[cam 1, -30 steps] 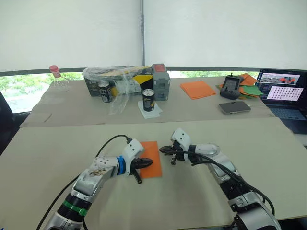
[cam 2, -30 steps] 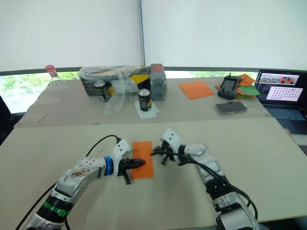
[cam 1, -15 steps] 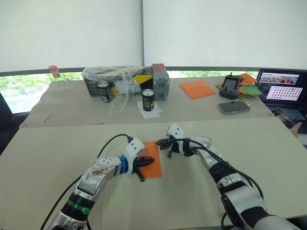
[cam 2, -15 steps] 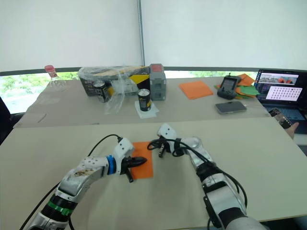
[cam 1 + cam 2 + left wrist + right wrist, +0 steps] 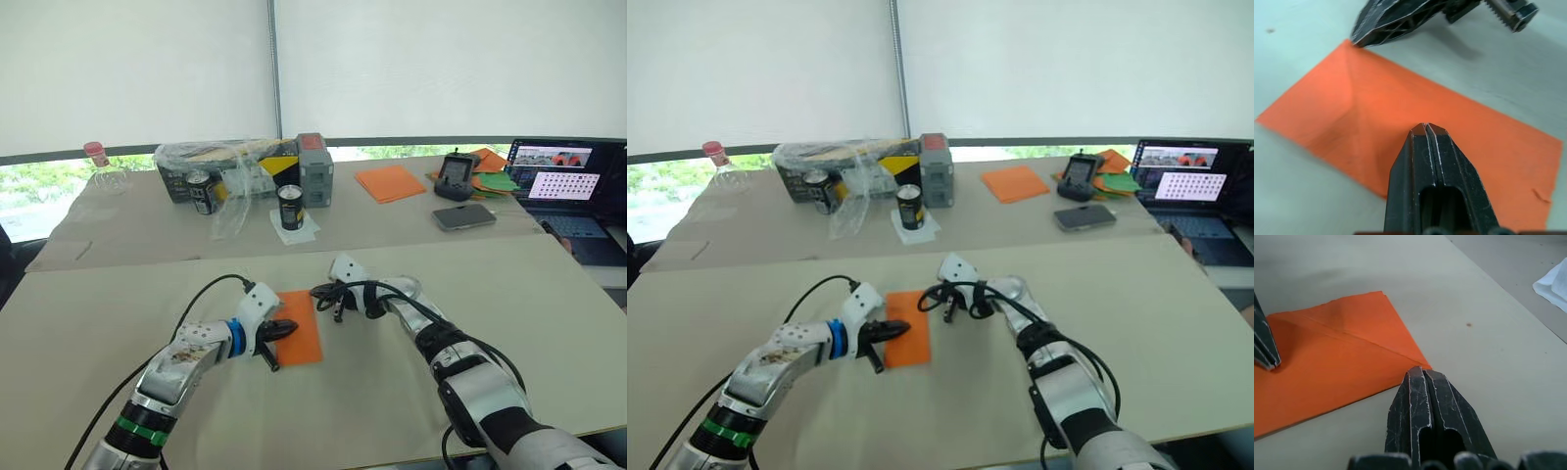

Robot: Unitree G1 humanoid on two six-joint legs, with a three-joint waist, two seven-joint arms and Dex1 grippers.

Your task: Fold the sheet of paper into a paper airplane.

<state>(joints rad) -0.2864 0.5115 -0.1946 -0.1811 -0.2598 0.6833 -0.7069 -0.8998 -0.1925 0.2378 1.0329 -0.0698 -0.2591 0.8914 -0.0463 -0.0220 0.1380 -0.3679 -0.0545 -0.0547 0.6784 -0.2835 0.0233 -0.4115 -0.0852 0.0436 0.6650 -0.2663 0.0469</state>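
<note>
The sheet of paper (image 5: pixel 299 326) lies flat on the near table (image 5: pixel 549 323), a little left of the frame's centre in the head views, an orange rectangle with its long side running away from the camera and a diagonal crease crossing one corner. The left gripper (image 5: pixel 286 328) comes in from the lower left, its two black fingers pressed together into a single point that rests on the sheet's left part; nothing is pinched between them. In the left wrist view that clenched tip (image 5: pixel 1426 128) sits over the middle of the orange surface, with the other gripper's tip touching the sheet's far corner. The right gripper (image 5: pixel 319 291) reaches in from the right, its fingers likewise closed tight and empty, the tip set at the sheet's upper right corner. The right wrist view shows this closed tip (image 5: pixel 1419 370) just at the corner where the crease ends, and the left gripper's point pressing the paper at the frame's left edge. On the far table, in the upper part of the frame, stand two dark cans (image 5: pixel 290 207), a crumpled clear plastic bag (image 5: pixel 230 162) over a box, a stack of orange sheets (image 5: pixel 390 181), a phone (image 5: pixel 464 216) and, at the right edge, an open laptop (image 5: pixel 568 171).
</note>
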